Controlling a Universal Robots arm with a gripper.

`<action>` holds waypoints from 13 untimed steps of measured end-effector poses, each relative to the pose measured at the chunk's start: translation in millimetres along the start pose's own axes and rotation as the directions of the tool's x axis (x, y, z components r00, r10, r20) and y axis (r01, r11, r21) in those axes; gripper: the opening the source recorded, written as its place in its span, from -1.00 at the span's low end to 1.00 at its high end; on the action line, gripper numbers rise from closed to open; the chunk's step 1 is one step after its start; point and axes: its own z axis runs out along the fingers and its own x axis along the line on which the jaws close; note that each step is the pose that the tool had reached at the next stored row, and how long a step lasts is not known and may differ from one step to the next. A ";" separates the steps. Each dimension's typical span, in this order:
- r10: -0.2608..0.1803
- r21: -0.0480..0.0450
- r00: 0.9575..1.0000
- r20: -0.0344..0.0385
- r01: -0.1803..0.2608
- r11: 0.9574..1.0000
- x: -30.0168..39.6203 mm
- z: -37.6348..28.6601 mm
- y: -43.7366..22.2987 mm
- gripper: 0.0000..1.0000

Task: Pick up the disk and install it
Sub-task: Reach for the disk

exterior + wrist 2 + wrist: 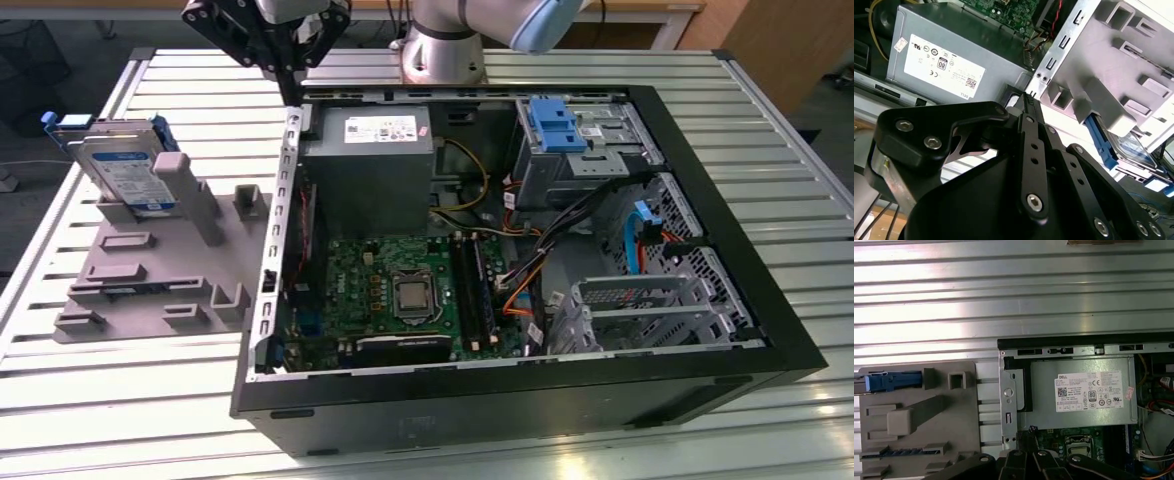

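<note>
Fingers (pixel 290 90) hang clenched, empty, over the case (pixel 534 400); for the propped-up disk (pixel 118 168), I should open wide and square to its edge.

The arm (pixel 443 50) stands at the far side of the exterior view, a silver column with a pale blue joint cap (pixel 541 25) above it. The wrist reaches toward the exterior view's left and carries the black gripper (pixel 286 90), pointing downward. Its 2 fingers (pixel 1031 150) meet at the tips with nothing between them, and the linkages above splay into a V.
</note>
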 end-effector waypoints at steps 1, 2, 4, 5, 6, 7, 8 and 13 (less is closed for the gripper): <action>0.000 0.000 1.000 0.000 0.000 1.000 0.6 0.0 0.1 -0.79; 0.000 0.000 1.000 0.000 0.000 1.000 1.1 0.1 0.1 -0.79; 0.000 0.000 1.000 0.000 0.000 1.000 2.2 0.2 0.2 -0.79; 0.000 0.000 1.000 0.000 0.000 1.000 2.7 0.2 0.2 -0.79; 0.000 0.000 1.000 0.000 0.000 1.000 3.2 0.2 0.3 -0.79; 0.000 0.000 1.000 0.000 0.000 1.000 3.7 0.3 0.3 -0.79; 0.000 0.000 1.000 0.000 0.000 1.000 4.3 0.3 0.3 -0.79; 0.000 0.000 1.000 0.000 0.000 1.000 6.7 0.5 0.3 -0.79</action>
